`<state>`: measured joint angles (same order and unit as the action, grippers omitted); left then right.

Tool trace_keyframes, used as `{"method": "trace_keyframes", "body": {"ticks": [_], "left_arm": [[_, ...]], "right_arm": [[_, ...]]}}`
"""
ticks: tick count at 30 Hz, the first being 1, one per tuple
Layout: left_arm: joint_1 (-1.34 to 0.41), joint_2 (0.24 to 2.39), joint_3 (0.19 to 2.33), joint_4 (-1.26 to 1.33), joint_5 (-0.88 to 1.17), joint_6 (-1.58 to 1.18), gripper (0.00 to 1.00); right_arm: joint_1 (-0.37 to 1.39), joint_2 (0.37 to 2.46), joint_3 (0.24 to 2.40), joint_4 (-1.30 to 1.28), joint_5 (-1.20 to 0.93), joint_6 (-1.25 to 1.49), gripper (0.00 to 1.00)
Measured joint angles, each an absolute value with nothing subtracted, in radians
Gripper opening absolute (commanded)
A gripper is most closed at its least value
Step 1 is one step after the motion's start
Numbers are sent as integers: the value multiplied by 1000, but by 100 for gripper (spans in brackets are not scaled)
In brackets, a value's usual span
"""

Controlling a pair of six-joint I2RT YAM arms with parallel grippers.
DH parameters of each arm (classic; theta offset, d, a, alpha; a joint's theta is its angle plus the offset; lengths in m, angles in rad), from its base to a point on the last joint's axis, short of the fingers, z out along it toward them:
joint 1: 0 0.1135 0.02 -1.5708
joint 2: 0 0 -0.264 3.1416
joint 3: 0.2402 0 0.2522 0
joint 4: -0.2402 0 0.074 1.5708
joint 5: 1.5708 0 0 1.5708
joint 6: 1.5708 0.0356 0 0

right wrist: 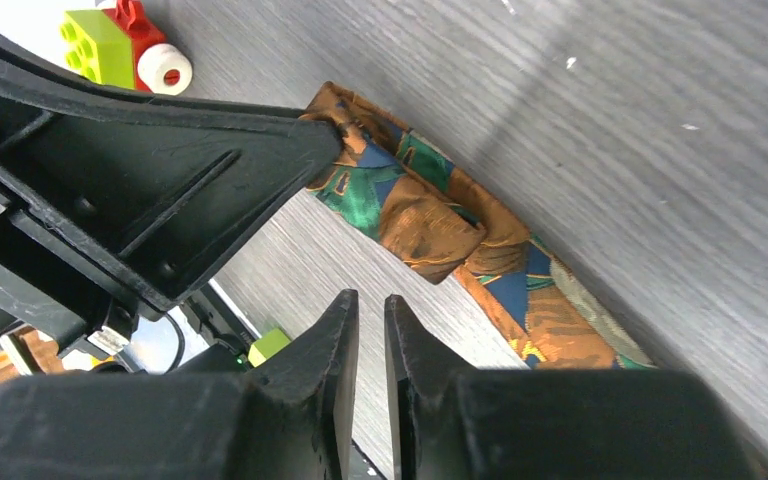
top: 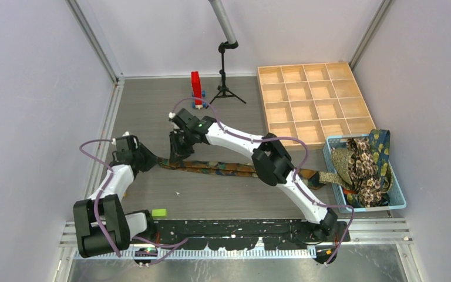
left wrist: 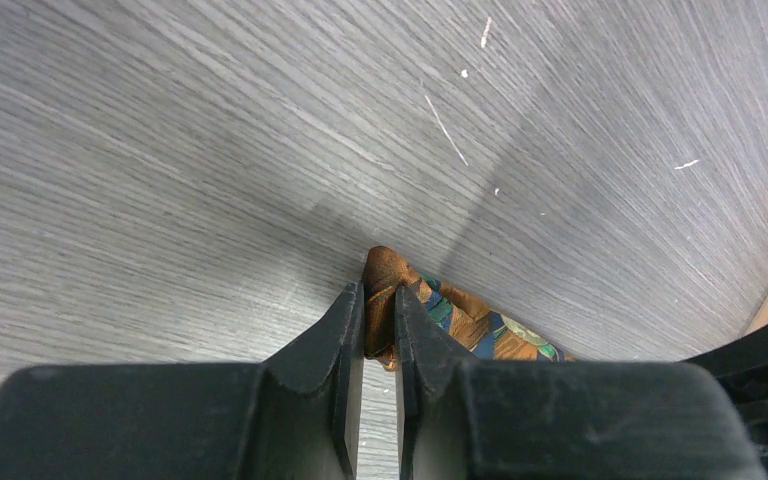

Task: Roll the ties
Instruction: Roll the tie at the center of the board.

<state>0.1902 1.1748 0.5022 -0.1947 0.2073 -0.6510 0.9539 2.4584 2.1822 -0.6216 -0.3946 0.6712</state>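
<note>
While one tie lies outstretched, one basket holds others — tangled.

tie: orange-brown, teal and navy patches (busy print) | basket: light blue | table: grey woodgrain

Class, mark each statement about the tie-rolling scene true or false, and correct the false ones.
1. The left gripper is shut on the tip of the orange patterned tie. True.
2. The right gripper has that tie between its fingers. False: nothing is between them, and the tie lies on the table beyond them.
3. The wooden compartment tray holds rolled ties. False: its compartments are empty.
4. More ties are piled in the light blue basket. True.
5. The tie on the table is fully rolled. False: it lies stretched out, with only its end folded over.
</note>
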Motion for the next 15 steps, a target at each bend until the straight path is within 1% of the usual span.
{"method": "trace_keyframes", "body": {"ticks": [6, 15], "left_arm": [[188, 1170, 503, -223, 189, -659, 9], [179, 1142, 525, -267, 173, -678, 9]], "right_arm": [[967, 2474, 2191, -620, -398, 685, 17], [962, 2535, 2207, -613, -402, 691, 16]]}}
